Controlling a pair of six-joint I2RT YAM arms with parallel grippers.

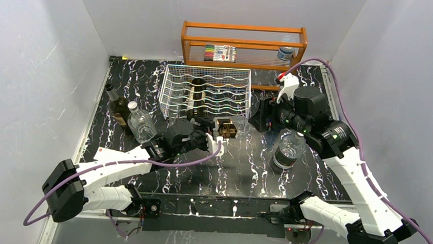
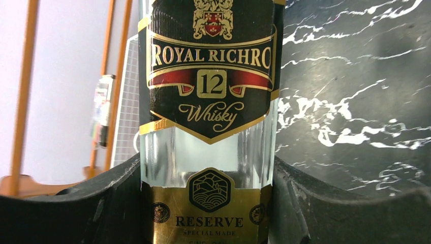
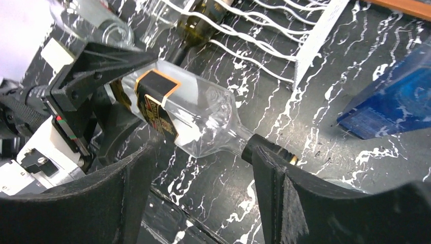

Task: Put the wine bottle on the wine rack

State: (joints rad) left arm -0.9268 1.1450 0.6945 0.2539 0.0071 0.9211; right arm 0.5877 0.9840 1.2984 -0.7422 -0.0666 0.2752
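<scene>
Gripped whisky-labelled bottle point(image 2: 208, 101) by its body in left tool point(image 2: 208, 203); held right tool point(image 3: 203, 152) spread open near its neck, wine rack point(image 1: 207, 93) beyond.

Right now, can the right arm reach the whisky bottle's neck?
Likely yes: the open right hand is near the whisky bottle's neck, nothing between; the left hand holds the body.

Bright, even light from overhead, only faint shadows on the marbled table point(image 1: 240, 168). Up close, the whisky bottle point(image 2: 211, 91) is sharp, gold print glinting; the orange shelf point(image 2: 23, 101) at nine o'clock smears soft.
</scene>
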